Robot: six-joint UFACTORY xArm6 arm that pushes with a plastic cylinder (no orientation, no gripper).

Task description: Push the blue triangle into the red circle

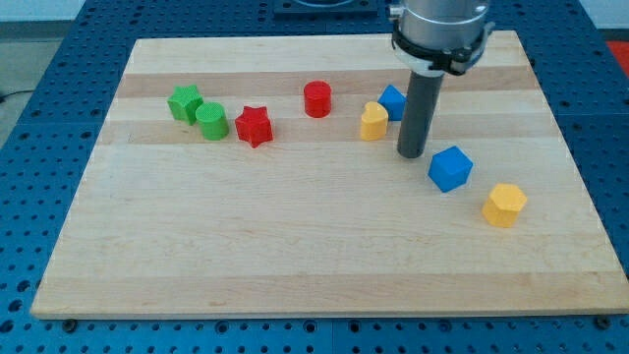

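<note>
The red circle [316, 99] stands on the wooden board [295, 246] near the view's top, middle. The blue triangle [393, 101] sits to its right, touching a yellow block [372, 122] on its lower left. My tip [412, 154] rests on the board just below and to the right of the blue triangle, right of the yellow block and left of a blue cube [450, 168]. The rod partly hides the blue triangle's right side.
A red star [254, 126], a green cylinder [211, 121] and a green star-like block [184, 103] stand in a row at the view's left. A yellow hexagon block [504, 205] lies at the right, below the blue cube.
</note>
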